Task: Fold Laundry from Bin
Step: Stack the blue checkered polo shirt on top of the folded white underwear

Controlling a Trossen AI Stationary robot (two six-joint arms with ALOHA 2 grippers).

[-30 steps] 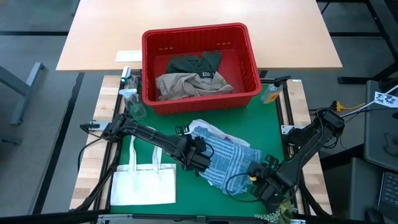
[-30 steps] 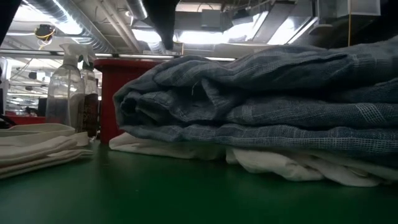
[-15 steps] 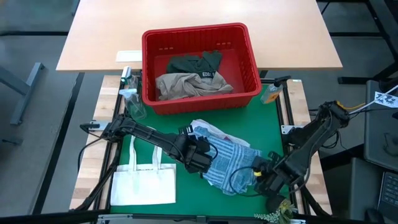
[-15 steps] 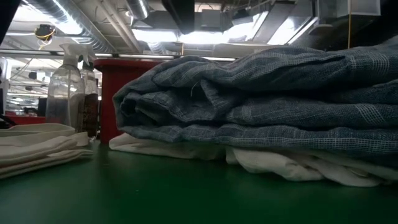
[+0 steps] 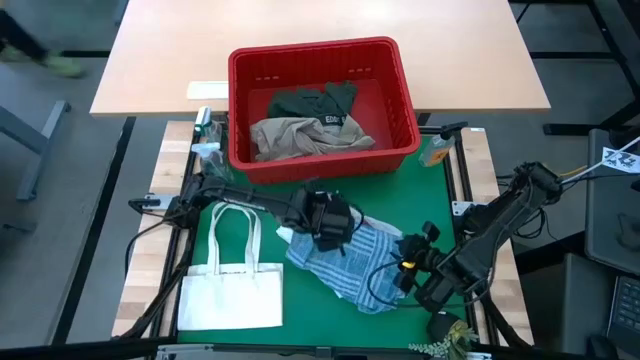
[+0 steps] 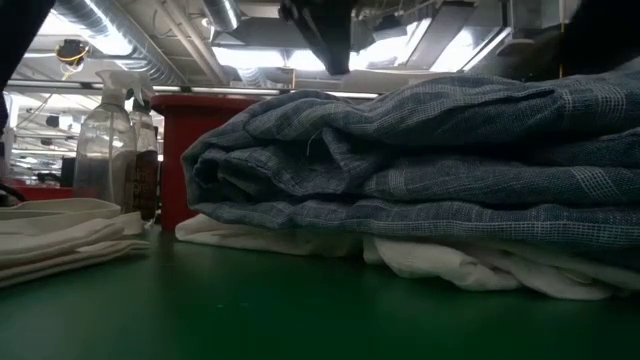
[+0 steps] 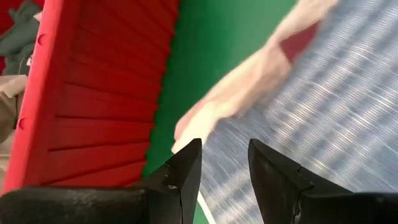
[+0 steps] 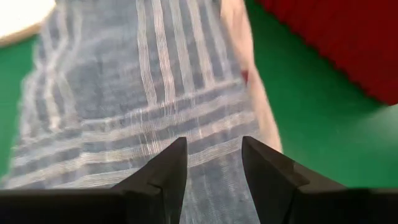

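**Both grippers hovered empty over the striped cloth**

A folded blue-and-white striped cloth (image 5: 345, 262) lay on the green mat (image 5: 420, 195), at about six o'clock from the red bin (image 5: 322, 105), with a white piece (image 6: 450, 262) showing under its edges. The bin held a tan garment (image 5: 305, 137) and a dark green one (image 5: 315, 100) behind it. The left gripper (image 5: 332, 222) sat at the cloth's eleven o'clock corner, its fingers (image 7: 186, 171) spread with nothing between them. The right gripper (image 5: 410, 272) stood at the cloth's four o'clock edge, fingers (image 8: 169, 168) likewise apart and empty. A white tote bag (image 5: 232, 285) lay at nine o'clock from the cloth, close beside it. Spray bottles (image 6: 105, 140) stood beside the bin.
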